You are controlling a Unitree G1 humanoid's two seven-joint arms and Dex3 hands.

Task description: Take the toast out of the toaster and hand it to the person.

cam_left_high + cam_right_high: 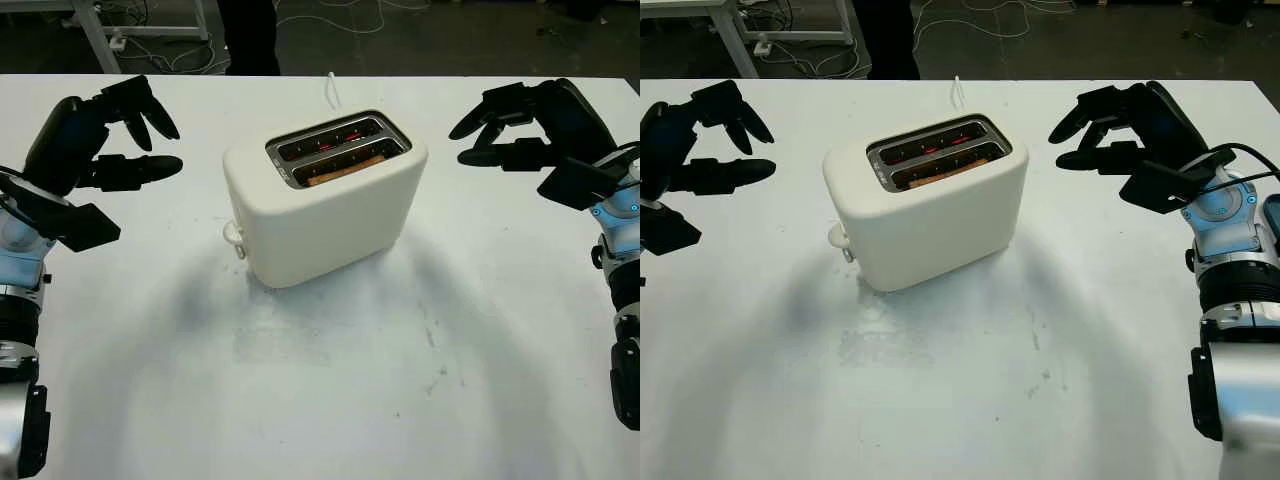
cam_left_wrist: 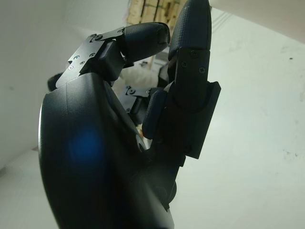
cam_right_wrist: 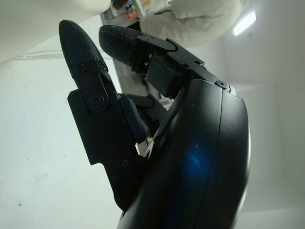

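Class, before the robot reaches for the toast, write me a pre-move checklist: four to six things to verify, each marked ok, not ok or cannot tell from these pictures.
1. Toast within reach from above: ok. Its top edge shows in the nearer slot of the toaster.
2. Toaster upright on the table: ok.
3. Left hand free: ok. It is open, to one side of the toaster, holding nothing.
4. Right hand free: ok. It is open on the other side, holding nothing.
5. Toaster cool enough: not ok. Red glow shows inside the slots.
6. Person ready to receive: cannot tell. Dark legs stand beyond the table's far edge.
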